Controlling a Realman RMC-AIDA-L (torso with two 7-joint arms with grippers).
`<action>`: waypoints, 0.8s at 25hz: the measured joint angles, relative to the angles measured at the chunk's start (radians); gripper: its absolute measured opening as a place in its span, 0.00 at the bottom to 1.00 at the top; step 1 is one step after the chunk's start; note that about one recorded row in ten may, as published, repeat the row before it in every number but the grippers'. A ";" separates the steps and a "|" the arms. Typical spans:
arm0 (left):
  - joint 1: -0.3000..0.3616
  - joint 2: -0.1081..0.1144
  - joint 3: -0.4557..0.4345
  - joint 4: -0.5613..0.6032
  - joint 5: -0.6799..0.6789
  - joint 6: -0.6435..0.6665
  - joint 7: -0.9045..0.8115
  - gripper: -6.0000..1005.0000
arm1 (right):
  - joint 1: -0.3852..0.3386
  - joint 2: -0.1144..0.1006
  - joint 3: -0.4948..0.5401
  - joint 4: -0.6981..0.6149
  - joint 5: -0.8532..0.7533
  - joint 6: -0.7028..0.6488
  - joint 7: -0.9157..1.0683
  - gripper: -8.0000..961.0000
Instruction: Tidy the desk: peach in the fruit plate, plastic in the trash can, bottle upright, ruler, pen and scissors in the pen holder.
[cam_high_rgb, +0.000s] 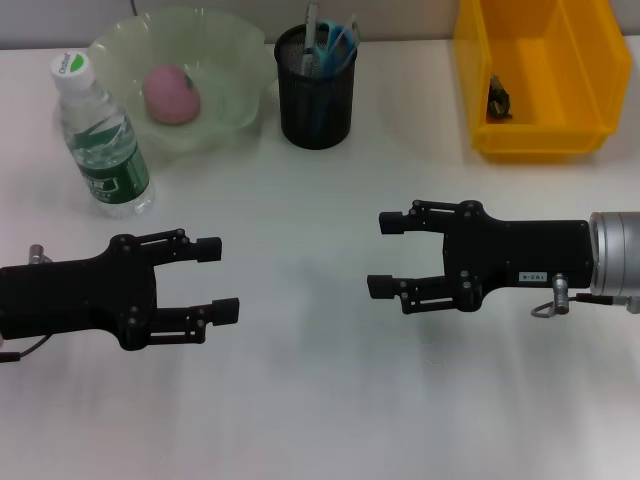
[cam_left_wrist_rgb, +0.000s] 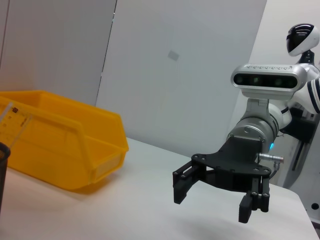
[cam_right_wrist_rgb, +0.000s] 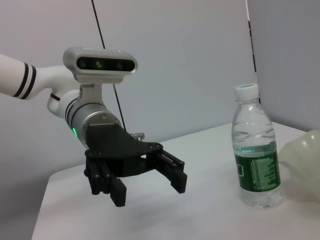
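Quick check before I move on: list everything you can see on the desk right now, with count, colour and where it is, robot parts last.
water bottle: 1, clear with green label and white cap, upright at far left of the desk.
fruit plate: 1, pale green, far left-centre, right of the bottle.
peach: 1, pink, inside the fruit plate.
pen holder: 1, black mesh, far centre.
scissors: 1, blue handles, standing in the pen holder.
ruler: 1, clear, standing in the pen holder.
trash can: 1, yellow bin, far right.
scrap: 1, dark, inside the trash can.
left gripper: 1, black, near left, jaws open, empty.
right gripper: 1, black, near right, jaws open, empty.
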 joint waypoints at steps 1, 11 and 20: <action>0.000 0.000 0.000 0.000 0.000 0.000 0.000 0.80 | 0.000 0.000 0.000 0.000 0.000 -0.001 0.000 0.86; -0.001 0.000 -0.002 -0.001 0.000 0.000 -0.003 0.80 | 0.000 0.000 0.000 0.000 0.000 -0.006 0.000 0.86; -0.001 -0.001 -0.003 -0.001 0.000 0.000 -0.004 0.80 | 0.000 -0.002 0.000 0.000 0.000 -0.008 0.000 0.86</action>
